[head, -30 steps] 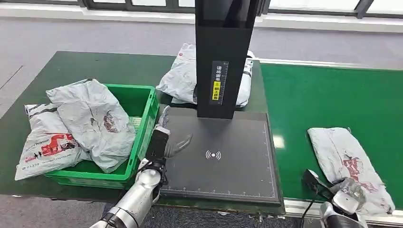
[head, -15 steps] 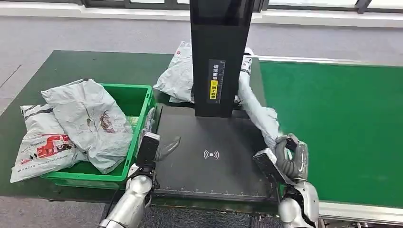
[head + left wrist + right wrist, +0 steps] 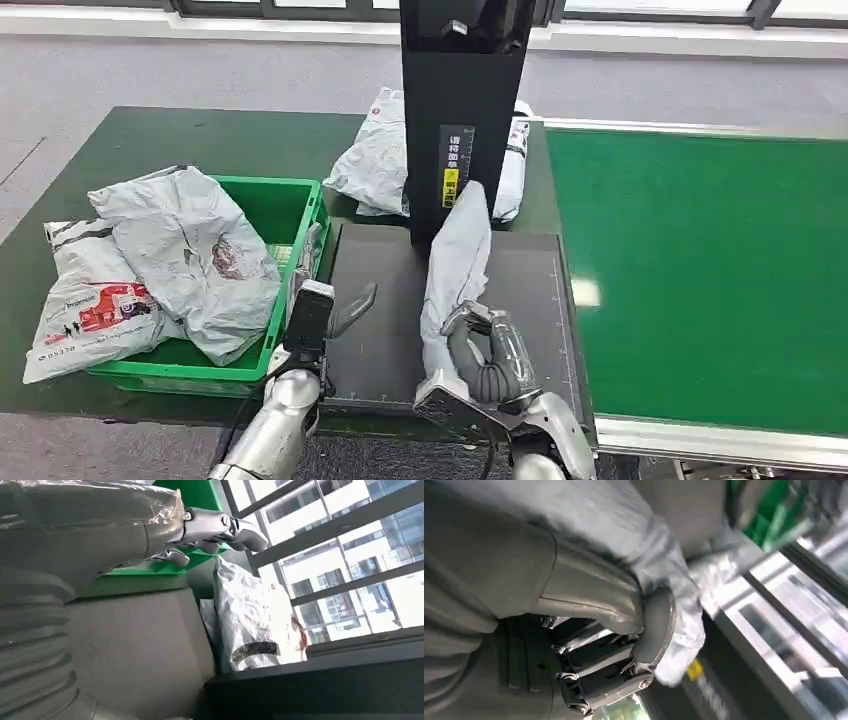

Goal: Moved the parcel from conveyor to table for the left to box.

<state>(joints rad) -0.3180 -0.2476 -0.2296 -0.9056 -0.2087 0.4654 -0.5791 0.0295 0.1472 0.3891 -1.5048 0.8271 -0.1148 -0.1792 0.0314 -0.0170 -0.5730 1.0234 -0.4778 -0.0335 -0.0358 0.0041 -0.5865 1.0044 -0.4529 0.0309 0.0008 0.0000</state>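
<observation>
Right hand [image 3: 487, 362] grips the parcel [image 3: 455, 262], whose long axis runs away from the robot over the dark pad [image 3: 385, 340]. Left hand [image 3: 340, 308] hangs open beside it, empty and nearer the green box [image 3: 290, 215].

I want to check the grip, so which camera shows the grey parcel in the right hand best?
The head view: the whole parcel stands over the black pad, with the right hand holding its lower end. The right wrist view shows a close, blurred patch of it by the thumb. The left wrist view shows a different parcel.
</observation>
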